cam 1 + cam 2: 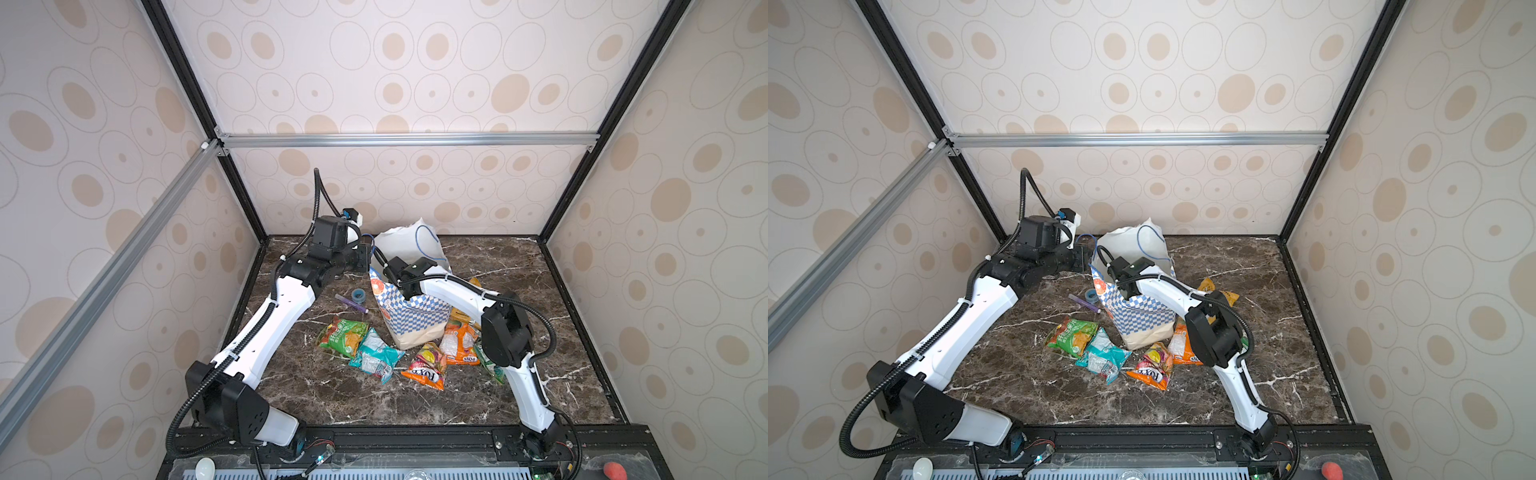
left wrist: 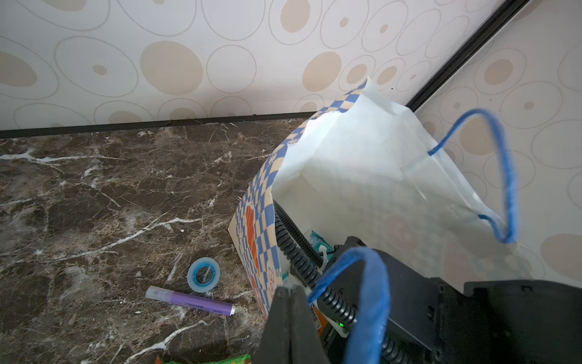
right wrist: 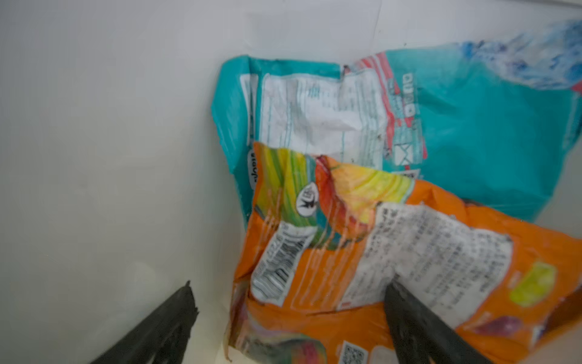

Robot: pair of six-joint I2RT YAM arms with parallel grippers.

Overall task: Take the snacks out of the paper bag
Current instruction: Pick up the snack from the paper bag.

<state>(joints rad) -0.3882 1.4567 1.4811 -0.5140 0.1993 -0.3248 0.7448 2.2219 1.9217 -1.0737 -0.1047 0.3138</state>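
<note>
Inside the booth of pale, oval-patterned walls (image 1: 415, 62), a dark marble tabletop (image 1: 478, 399) is carrying everything, and it is offering plenty of bare room toward its front edge for more packets. Near its middle the paper bag (image 1: 409, 320) is standing with its mouth gaping. In both top views the right arm (image 1: 449, 289) is bending over the rim, so that its wrist is sitting inside the bag. The left gripper (image 2: 289, 290) is sitting outside at the near rim, its jaws pressed tight together right where a blue cord handle (image 2: 374, 283) roots. It is apparently pinching the bag there to hold the mouth open, though the pinched spot itself is hidden. Loose packets (image 1: 426, 368) are lying flat around the bag's foot. Two snacks are showing inside: an orange packet (image 3: 393, 252) is lying on top of a teal packet (image 3: 472, 126), both slumped against the white inner wall. The right gripper (image 3: 291, 283) is by far the nearer one, its jaws spread wide and holding nothing. The orange packet is lying straight ahead of it, deeper in the bag. One finger (image 3: 415, 315) is hovering over the printed label and the other over bare white paper, so the packet's side edge is falling between them. The packet's long axis is running out of view and cannot be judged. Beside the bag a tape roll (image 2: 192, 277) and a purple pen (image 2: 195, 305) are lying apart from the work.
</note>
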